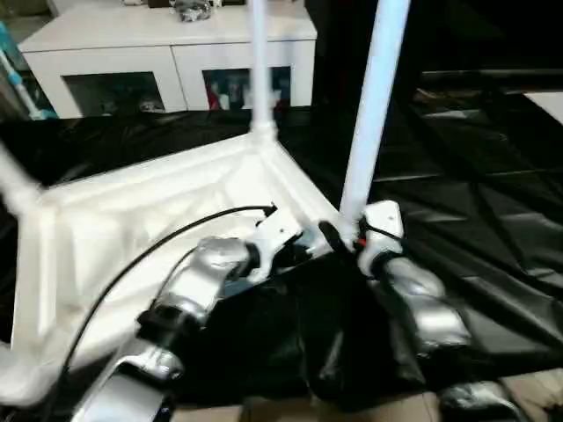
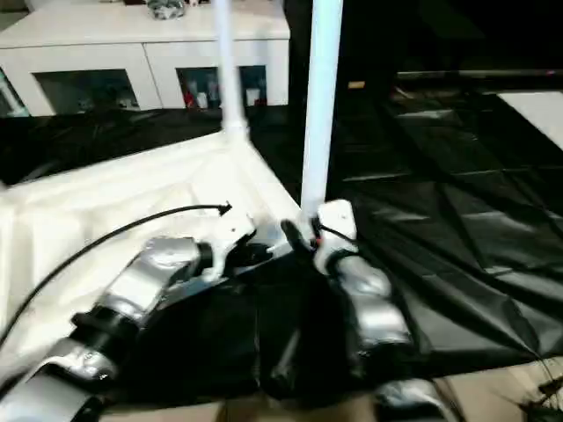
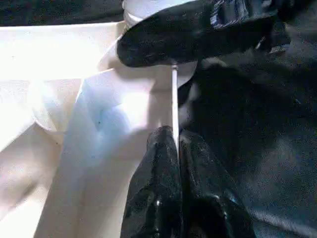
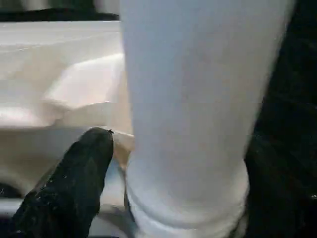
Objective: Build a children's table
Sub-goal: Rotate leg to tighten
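Observation:
The children's table lies upside down on a black sheet, its white ribbed top [image 1: 132,220] facing up. Three white legs stand in corner sockets: a near right one [image 1: 371,114], a far one [image 1: 258,70] and a left one [image 1: 16,186]. My left gripper [image 3: 176,144] is shut on the thin edge of the top [image 3: 174,99], close to the near right socket. My right gripper [image 1: 350,236] stands open around the base of the near right leg [image 4: 188,109]. One finger [image 4: 74,183] is just off the leg; the other is hidden behind it.
A white cabinet with glass doors [image 1: 167,53] stands behind the table. The crumpled black sheet [image 1: 475,202] spreads to the right and towards me. A strip of bare floor [image 2: 493,396] shows at the near edge.

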Controlling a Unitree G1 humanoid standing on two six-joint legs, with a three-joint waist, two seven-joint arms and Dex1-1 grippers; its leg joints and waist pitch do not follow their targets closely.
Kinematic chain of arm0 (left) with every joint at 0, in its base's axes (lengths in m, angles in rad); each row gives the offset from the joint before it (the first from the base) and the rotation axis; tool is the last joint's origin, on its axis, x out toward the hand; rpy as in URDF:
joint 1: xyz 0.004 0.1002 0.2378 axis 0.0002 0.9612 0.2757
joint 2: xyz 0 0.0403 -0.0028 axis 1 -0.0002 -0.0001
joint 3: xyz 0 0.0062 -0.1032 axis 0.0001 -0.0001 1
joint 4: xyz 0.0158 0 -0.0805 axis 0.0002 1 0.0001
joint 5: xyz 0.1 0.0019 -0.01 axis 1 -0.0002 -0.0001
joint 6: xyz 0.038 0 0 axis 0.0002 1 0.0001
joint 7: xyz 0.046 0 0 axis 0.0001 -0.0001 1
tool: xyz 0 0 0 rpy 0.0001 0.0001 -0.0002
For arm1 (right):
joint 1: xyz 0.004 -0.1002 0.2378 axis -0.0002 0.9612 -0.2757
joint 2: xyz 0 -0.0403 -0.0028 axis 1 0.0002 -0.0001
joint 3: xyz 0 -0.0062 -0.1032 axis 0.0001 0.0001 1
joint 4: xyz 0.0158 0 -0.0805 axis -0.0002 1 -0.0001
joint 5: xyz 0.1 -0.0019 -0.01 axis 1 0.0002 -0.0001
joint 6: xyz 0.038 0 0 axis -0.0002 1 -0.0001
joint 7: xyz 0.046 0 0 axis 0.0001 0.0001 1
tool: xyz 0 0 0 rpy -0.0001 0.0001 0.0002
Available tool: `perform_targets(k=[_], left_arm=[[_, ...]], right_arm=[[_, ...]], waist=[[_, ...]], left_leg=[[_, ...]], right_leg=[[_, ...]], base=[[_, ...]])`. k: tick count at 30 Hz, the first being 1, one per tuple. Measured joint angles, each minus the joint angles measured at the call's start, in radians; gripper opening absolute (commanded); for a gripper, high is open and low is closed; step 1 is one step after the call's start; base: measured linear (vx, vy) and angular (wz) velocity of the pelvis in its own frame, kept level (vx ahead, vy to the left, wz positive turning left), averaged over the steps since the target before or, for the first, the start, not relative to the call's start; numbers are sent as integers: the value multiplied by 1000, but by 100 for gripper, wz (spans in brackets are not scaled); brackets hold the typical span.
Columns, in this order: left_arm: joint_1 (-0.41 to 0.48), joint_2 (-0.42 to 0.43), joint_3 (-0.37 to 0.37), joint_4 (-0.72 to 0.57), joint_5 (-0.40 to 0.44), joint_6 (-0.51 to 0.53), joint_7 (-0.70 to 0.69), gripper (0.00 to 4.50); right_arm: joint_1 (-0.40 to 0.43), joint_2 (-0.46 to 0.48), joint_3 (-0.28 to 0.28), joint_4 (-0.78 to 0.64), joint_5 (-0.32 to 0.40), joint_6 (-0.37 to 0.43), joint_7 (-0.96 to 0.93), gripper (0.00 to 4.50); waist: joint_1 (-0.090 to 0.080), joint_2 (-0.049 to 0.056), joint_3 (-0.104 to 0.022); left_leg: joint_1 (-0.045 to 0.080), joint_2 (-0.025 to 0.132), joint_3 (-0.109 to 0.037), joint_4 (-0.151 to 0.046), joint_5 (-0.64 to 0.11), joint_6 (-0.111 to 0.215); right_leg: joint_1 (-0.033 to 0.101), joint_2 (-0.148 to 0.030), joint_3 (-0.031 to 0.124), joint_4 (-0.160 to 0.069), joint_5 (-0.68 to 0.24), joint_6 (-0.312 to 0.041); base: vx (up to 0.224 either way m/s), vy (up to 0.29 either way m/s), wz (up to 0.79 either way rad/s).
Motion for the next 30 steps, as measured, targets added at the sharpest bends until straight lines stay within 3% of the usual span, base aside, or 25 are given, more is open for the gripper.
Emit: perform_targets(k=[5, 10, 16, 30], left_arm=[[46, 75, -8, -83, -35, -2, -114, 0], [79, 116, -8, -126, -56, -1, -175, 0], [99, 134, -11, -159, -63, 11, -212, 0], [111, 142, -13, -186, -67, 32, -221, 0]], right_arm=[[78, -153, 49, -117, 71, 7, 274, 399], [107, -201, 60, -163, 95, 12, 410, 399], [106, -213, 80, -170, 95, 16, 438, 399], [102, -205, 81, -161, 91, 15, 445, 276]], waist=[[7, 2, 0], [5, 2, 0], [6, 1, 1], [7, -1, 2]], left_leg=[[-5, 1, 1, 3, -1, 2], [-5, 2, 1, 5, 0, 2], [-5, 3, 1, 9, 0, 2], [-6, 3, 1, 11, 0, 2]], right_leg=[[-3, 1, 0, -4, -1, -1], [-7, 1, 0, 0, -1, -1], [-6, 1, 1, 1, 0, -1], [-6, 1, 1, 2, 0, -1]], base=[[0, 0, 0], [0, 0, 0], [0, 0, 0], [0, 0, 0]])
